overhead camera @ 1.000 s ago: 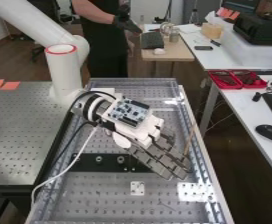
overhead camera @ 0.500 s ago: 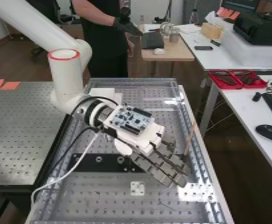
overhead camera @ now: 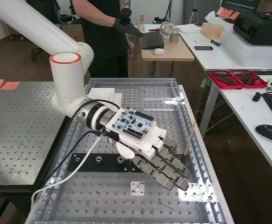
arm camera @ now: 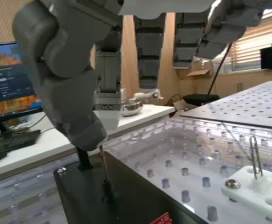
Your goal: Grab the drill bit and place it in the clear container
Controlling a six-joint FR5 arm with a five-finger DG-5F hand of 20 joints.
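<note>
At left, a perforated metal tabletop (overhead camera: pixel 27 130) lies beside the clear-walled tray (overhead camera: pixel 93 210), its round holes in even rows. A smooth white robot arm (overhead camera: pixel 68 82) reaches over the tray's far left corner, a white cable (overhead camera: pixel 70 175) looping down over the tray's left side. Across the tray runs a flat black bar (overhead camera: pixel 83 165), its right end hidden beneath the robot hand (overhead camera: pixel 163 167), whose segmented dark grey fingers lie close together and nearly straight above the tray. A bare circuit board (overhead camera: pixel 133 122) tops the hand. In the wrist view, the slender, copper-toned drill bit (arm camera: pixel 105 170) stands upright in a matte black block (arm camera: pixel 113 200) near the tray's clear, studded surface, just below the bulky thumb (arm camera: pixel 80 110); whether the two touch is hard to tell, and the block is cut off. To the right of the tray, red plastic bins (overhead camera: pixel 224 86) hold dark, indistinct items near a rounded black computer mouse (overhead camera: pixel 271 133).
</note>
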